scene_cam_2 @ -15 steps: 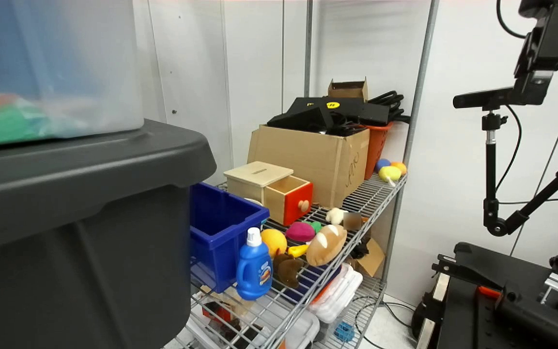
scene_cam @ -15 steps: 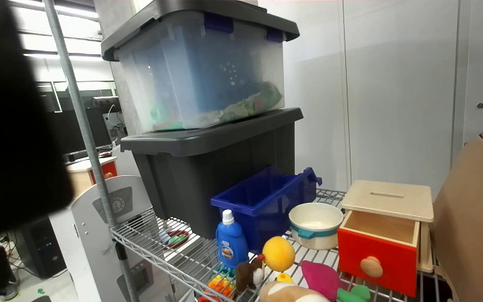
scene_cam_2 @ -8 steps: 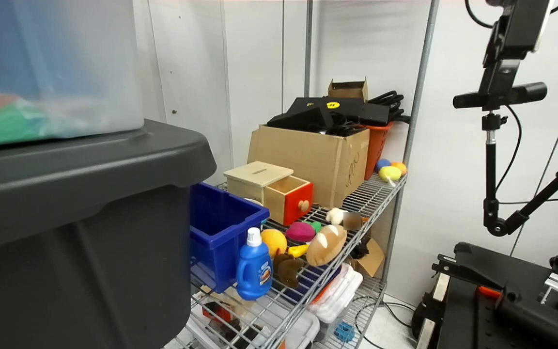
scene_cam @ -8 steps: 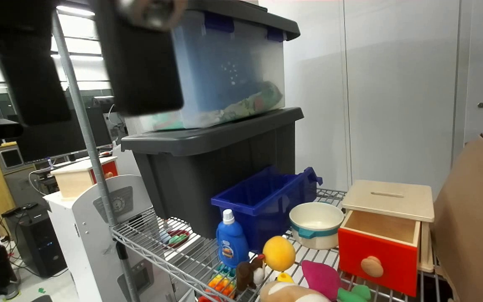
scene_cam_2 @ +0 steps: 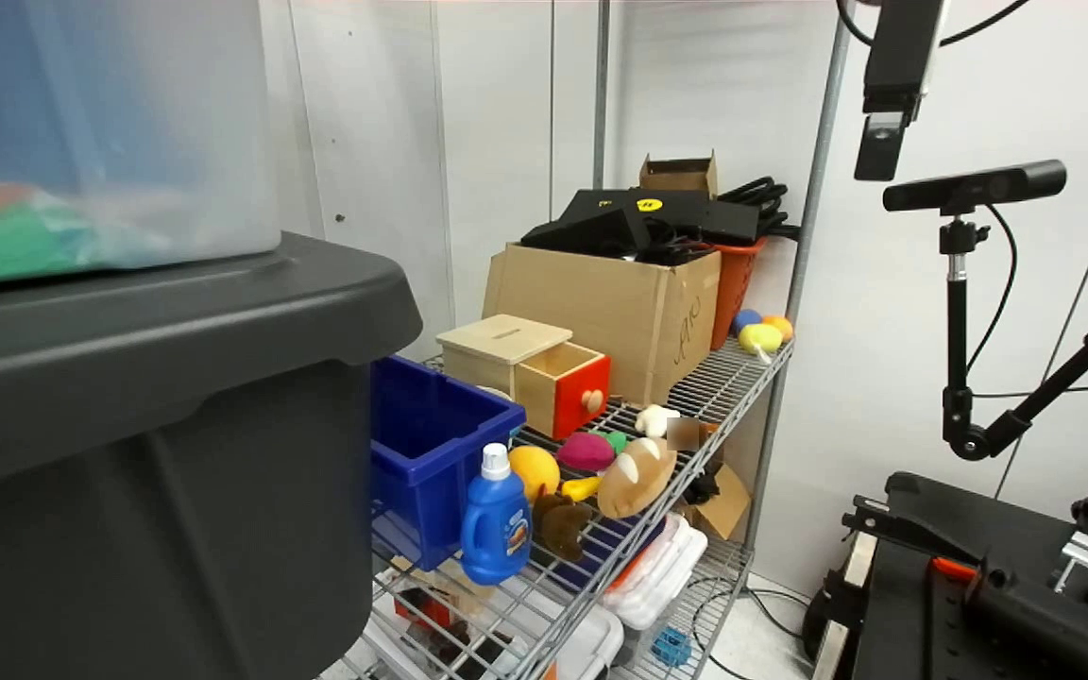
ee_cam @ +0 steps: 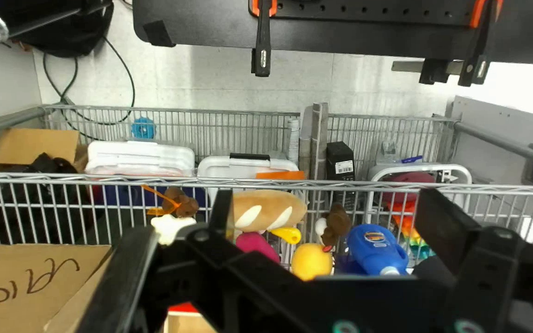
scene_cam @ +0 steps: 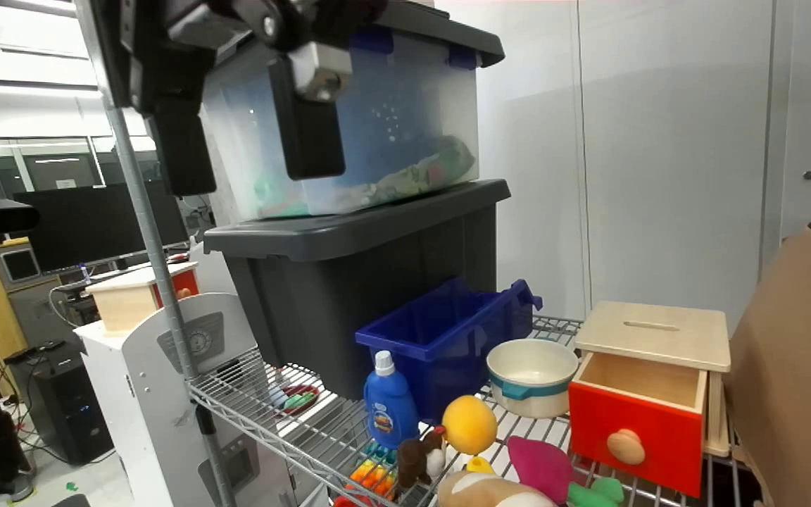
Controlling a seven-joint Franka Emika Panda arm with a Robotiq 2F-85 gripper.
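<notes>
My gripper (scene_cam: 247, 165) is open and empty, high above the wire shelf (scene_cam_2: 733, 378). It also shows in an exterior view (scene_cam_2: 879, 151). In the wrist view the fingers (ee_cam: 331, 217) stand wide apart. Between them, far below, show a blue bottle (ee_cam: 377, 247) with a white cap, a yellow-orange ball (ee_cam: 312, 261), a brown and white toy (ee_cam: 338, 224), a toy bread loaf (ee_cam: 271, 208), a small yellow thing (ee_cam: 288, 235) and a magenta toy (ee_cam: 256, 245). A wooden box with an open red drawer (scene_cam: 634, 436), a cream pot (scene_cam: 529, 380) and a blue bin (scene_cam: 448, 352) stand behind them.
A dark tote (scene_cam: 356, 303) with a clear lidded tote (scene_cam: 377, 127) on top stands beside the blue bin. A metal post (scene_cam: 139, 197) rises at the shelf corner. A cardboard box (scene_cam_2: 601, 302) and a camera on a stand (scene_cam_2: 978, 184) are also there.
My gripper has come further into view in an exterior view and moved farther from that camera. In an exterior view the arm has moved left. The things on the shelf have not moved.
</notes>
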